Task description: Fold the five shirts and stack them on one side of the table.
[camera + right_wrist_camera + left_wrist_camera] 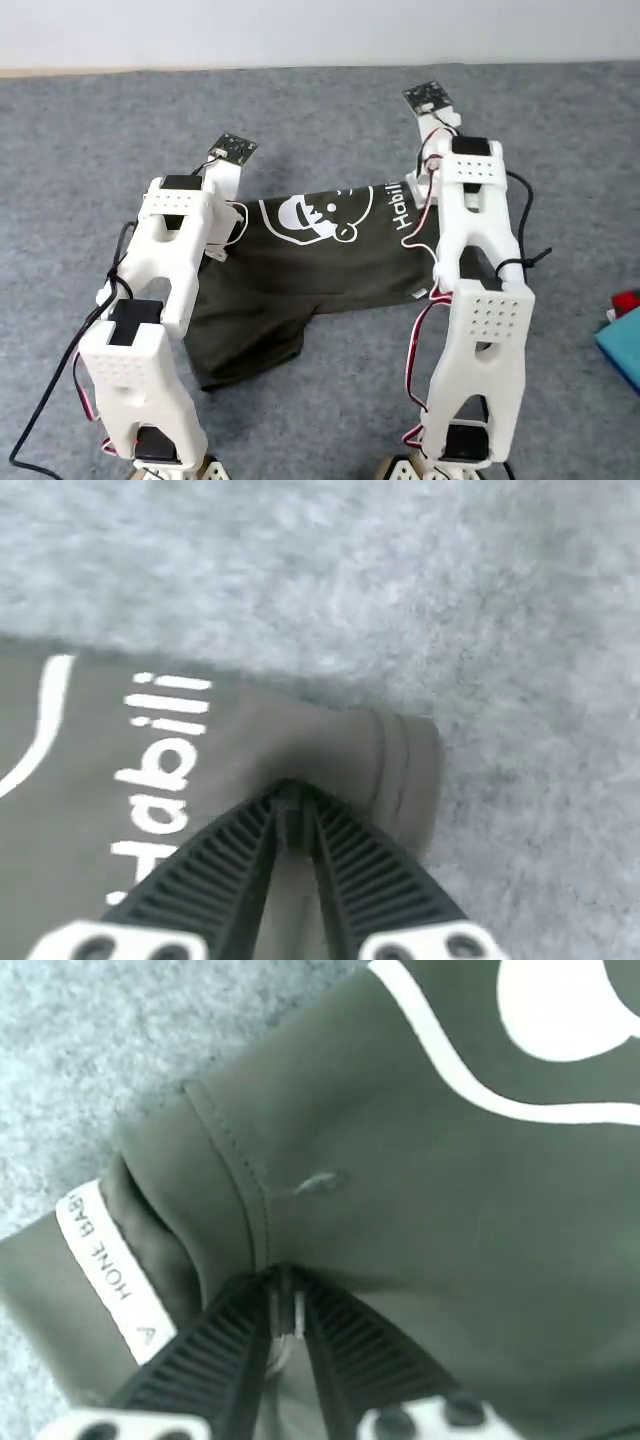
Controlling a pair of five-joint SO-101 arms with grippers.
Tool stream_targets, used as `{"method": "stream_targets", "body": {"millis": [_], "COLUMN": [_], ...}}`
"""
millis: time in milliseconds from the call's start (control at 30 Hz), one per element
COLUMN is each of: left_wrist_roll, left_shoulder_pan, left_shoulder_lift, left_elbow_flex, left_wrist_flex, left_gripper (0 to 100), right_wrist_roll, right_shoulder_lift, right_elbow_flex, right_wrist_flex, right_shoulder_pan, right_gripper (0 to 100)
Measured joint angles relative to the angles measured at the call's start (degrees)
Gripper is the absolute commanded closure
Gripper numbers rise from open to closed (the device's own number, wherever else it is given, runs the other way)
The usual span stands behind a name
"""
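A dark olive shirt [300, 270] with a white print lies part-folded on the grey carpet between the two arms. My left gripper [283, 1295] is shut on the shirt's fabric [400, 1160] beside the collar and its white label [105, 1260]. My right gripper [290, 805] is shut on a hemmed corner of the same shirt [200, 770], next to white lettering [165, 760]. In the high view the left arm [175, 250] stands over the shirt's left end and the right arm [470, 230] over its right end.
Grey carpet [320, 110] covers the whole surface. At the far right edge lie a teal item [622, 345] and a red item [626, 299]. Open carpet stretches behind the shirt and to the left.
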Motion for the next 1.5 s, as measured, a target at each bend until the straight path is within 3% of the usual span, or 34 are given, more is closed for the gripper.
{"method": "stream_targets", "body": {"millis": [300,667,1067,1300,1500], "left_wrist_roll": [0.00,0.00,0.00,0.00,0.18], "left_shoulder_pan": [0.00,0.00,-0.88,-7.74,-19.96], "left_shoulder_lift": [0.00,0.00,0.00,0.00,-2.64], "left_elbow_flex": [0.00,-1.41,-26.02,-44.40,-48.97], "left_wrist_flex": [0.00,0.44,18.90,31.38,32.18], "left_gripper": [100,100,100,100,100], "right_wrist_roll": [0.00,0.00,0.00,0.00,4.22], "right_shoulder_lift": [0.79,-11.34,-15.21,-19.08,-26.73], "right_elbow_flex": [0.00,0.00,0.00,0.00,3.43], "right_wrist_flex": [-2.11,8.79,23.65,34.29,36.66], "right_shoulder_pan": [0.53,-0.18,-2.90,-6.95,-10.99], "right_gripper": [98.8,98.8,98.8,98.8,98.8]}}
